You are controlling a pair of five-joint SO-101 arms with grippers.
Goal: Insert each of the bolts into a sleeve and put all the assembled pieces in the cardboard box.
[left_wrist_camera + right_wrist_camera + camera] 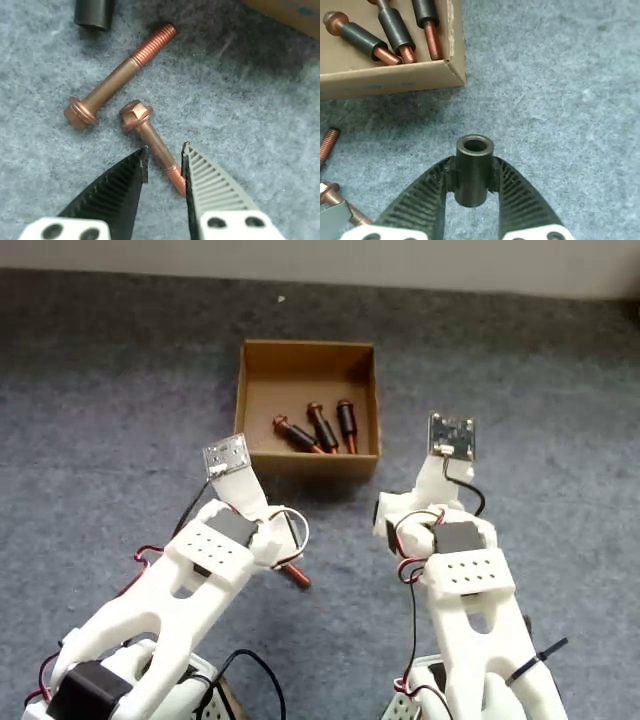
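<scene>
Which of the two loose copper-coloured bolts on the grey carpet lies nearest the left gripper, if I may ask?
The copper-coloured bolt whose threaded end sits within the open left gripper; the other copper bolt lies clear of it.

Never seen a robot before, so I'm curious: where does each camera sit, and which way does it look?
High view: fixed above the table, looking down at the cardboard box; left arm and right arm show.
Left wrist view: on the left wrist, looking down past the left gripper, open around a bolt.
Right wrist view: on the right wrist, looking down past the right gripper, shut on a sleeve.
Shared: high and right wrist views both show the box's three assembled pieces.
</scene>
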